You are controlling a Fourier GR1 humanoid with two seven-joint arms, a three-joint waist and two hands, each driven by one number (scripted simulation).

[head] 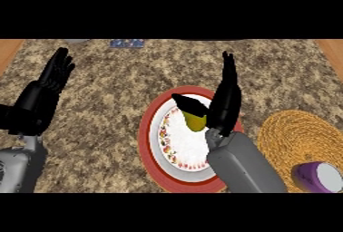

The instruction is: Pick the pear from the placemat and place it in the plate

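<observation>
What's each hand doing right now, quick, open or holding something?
Left hand: open, fingers straight, resting at the view's left, holding nothing.
Right hand: over the red-rimmed white plate, open, thumb and fingers spread, the yellow-green pear released on the plate.

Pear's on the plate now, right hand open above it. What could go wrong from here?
1. The pear lies on the plate beneath the open right hand's thumb, near the plate's upper edge rather than its middle; from there, it may roll toward the red rim.
2. Pulling back, the right forearm might brush the purple object on the placemat.
</observation>
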